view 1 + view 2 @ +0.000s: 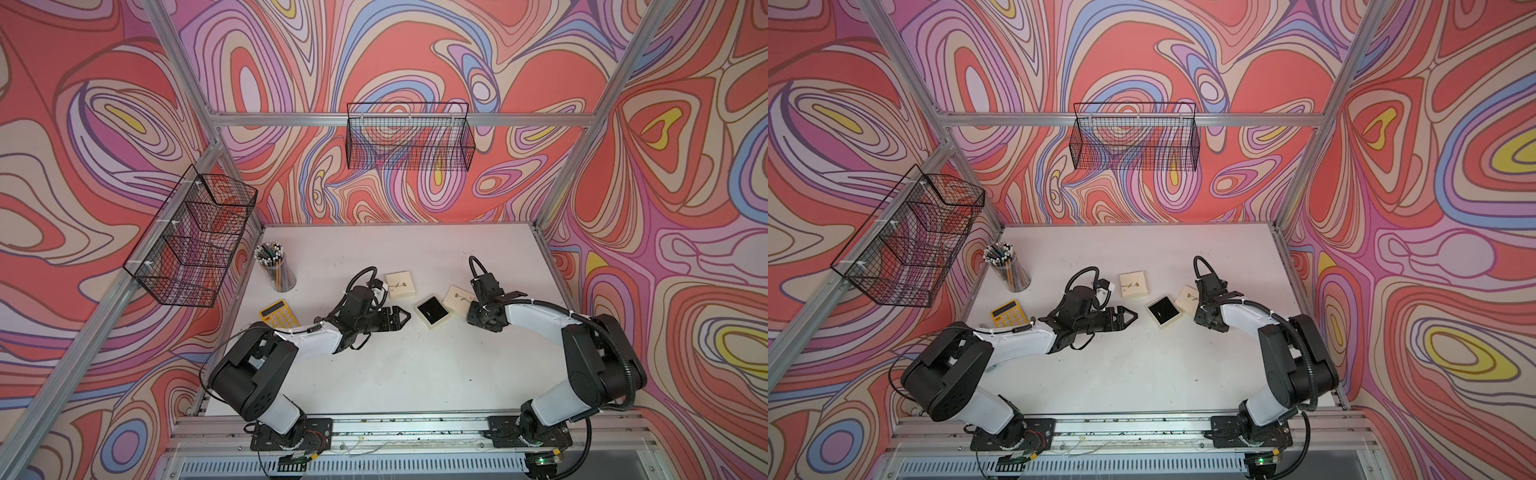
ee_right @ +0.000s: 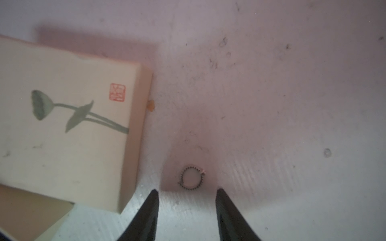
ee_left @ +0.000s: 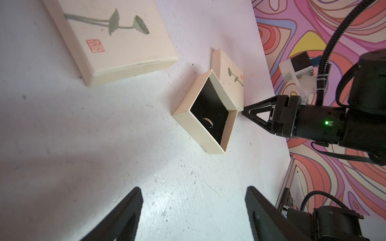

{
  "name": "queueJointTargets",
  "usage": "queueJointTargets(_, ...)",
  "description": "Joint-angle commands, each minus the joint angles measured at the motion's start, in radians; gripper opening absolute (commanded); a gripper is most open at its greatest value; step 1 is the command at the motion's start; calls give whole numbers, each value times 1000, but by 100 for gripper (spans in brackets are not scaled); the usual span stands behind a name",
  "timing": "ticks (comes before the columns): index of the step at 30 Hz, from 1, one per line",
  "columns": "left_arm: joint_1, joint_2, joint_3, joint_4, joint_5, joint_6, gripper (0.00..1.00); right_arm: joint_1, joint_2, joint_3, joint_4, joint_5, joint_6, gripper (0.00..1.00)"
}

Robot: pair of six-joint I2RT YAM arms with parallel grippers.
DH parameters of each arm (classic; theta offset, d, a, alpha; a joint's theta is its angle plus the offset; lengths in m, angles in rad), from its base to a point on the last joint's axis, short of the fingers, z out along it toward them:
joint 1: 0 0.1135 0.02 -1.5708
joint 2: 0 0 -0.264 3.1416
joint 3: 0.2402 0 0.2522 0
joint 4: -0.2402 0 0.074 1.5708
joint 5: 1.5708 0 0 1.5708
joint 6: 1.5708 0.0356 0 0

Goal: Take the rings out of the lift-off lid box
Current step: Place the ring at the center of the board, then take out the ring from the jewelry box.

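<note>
Two rings are in view. The ring on the table [image 2: 192,177] lies flat on the bare table [image 2: 292,104], just beside the lid [image 2: 62,125]. The ring in the box [image 3: 208,122] rests on the black lining of the open box [image 3: 198,135] (lid already off and set down against the box's far side).

Step in hand, as judged: setting one ring down outside the box. The task is not finished, since at least one ring is not yet out.

Next move, as judged: lift clear of the table, cross to the box, and lower the tips inside its walls. The hoop is thin and sits on soft lining, so a narrow, centred pinch is needed (a skewed approach could push the light box aside).

Right gripper [image 2: 187,191]: fingers partly apart, with the ring just ahead of the tips, untouched, and nothing held.

Left gripper [image 3: 193,192]: fingers wide apart near the box, holding nothing.
</note>
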Motion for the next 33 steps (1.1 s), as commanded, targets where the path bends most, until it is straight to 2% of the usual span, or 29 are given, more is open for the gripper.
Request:
queueJointTargets(1,7,46,75,-22,5,21,81,20,-97,2,8,-59,-9,45)
queueJointTargets(4,7,90,136,-48,22,34,78,97,-149,9,30,-80,-24,41)
queueJointTargets(10,9,138,222,-103,-4,63,70,211,-129,40,94,-102,-61,32)
queueJointTargets(19,9,194,310,-188,-20,90,62,264,-35,54,229,-163,-104,24)
queueJointTargets(27,7,250,325,-150,29,74,53,301,-1,50,299,-191,-127,23)
queueJointTargets(33,5,276,342,-162,23,86,51,317,34,61,298,-179,-145,22)
